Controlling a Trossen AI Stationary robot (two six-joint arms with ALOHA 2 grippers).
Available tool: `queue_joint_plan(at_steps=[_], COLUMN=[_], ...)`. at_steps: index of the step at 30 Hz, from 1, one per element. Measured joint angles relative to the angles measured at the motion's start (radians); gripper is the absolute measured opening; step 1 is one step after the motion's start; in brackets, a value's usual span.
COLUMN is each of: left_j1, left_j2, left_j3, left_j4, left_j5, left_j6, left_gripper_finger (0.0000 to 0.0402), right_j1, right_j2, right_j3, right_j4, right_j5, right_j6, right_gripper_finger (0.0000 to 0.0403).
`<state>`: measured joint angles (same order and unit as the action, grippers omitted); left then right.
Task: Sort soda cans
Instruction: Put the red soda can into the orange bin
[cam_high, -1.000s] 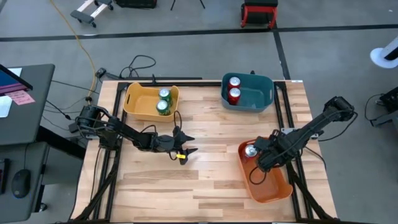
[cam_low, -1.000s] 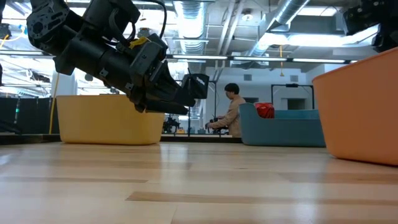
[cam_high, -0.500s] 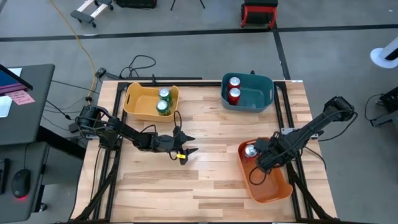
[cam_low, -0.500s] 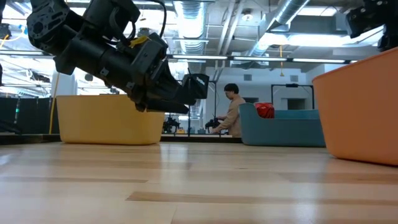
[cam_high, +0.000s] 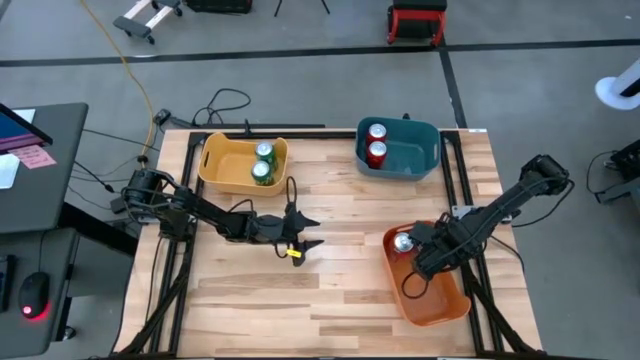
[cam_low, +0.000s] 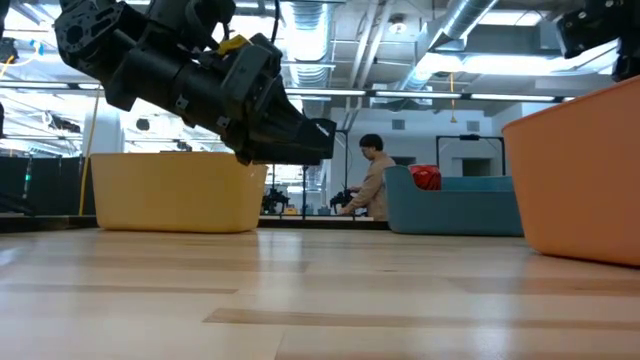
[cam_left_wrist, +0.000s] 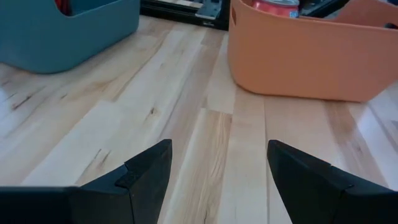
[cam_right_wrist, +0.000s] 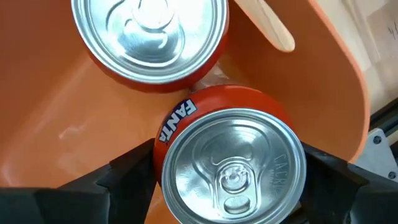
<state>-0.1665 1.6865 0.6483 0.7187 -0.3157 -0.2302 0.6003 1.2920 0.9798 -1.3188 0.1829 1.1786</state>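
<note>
High view: left gripper (cam_high: 303, 236) open over bare table (cam_high: 340, 290), right gripper (cam_right_wrist: 230, 180) spread around 1 can (cam_right_wrist: 231, 163).

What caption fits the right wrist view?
Right gripper straddling an upright orange Fanta can beside a second can inside the orange bin.

bench (cam_high: 330, 210): light wood planks | yellow bin (cam_high: 222, 170): rear left of bench | blue bin (cam_high: 412, 155): rear right | orange bin (cam_high: 440, 305): front right corner | cables (cam_high: 215, 105): on floor behind bench | person (cam_low: 375, 180): in room beyond bench, between yellow and blue bins in low view
</note>
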Motion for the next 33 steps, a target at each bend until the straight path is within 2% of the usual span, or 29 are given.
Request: queue_joint_plan(at_steps=[9, 16, 23, 28, 33], left_j1=[0.0, -0.001, 0.0, 0.005, 0.014], left_j2=[0.0, 0.0, 0.0, 0.0, 0.0], left_j3=[0.0, 0.0, 0.0, 0.0, 0.0], left_j4=[0.0, -0.1, -0.07, -0.072, -0.074], left_j5=[-0.003, -0.016, -0.026, -0.04, -0.04], left_j6=[0.025, -0.023, -0.057, -0.043, -0.043], left_gripper_finger=[0.0261, 0.0261, 0.0261, 0.0261, 0.0261], right_j1=[0.0, -0.006, 0.004, 0.001, -0.022], right_j2=[0.006, 0.006, 0.006, 0.005, -0.001], right_j3=[0.0, 0.0, -0.001, -0.058, -0.118], right_j4=[0.014, 0.012, 0.019, 0.066, 0.101], right_j5=[0.002, 0.055, 0.056, 0.066, 0.05], right_j6=[0.054, 0.044, 0.064, 0.075, 0.159], right_gripper_finger=[0.0343, 0.0343, 0.0343, 0.0343, 0.0348])
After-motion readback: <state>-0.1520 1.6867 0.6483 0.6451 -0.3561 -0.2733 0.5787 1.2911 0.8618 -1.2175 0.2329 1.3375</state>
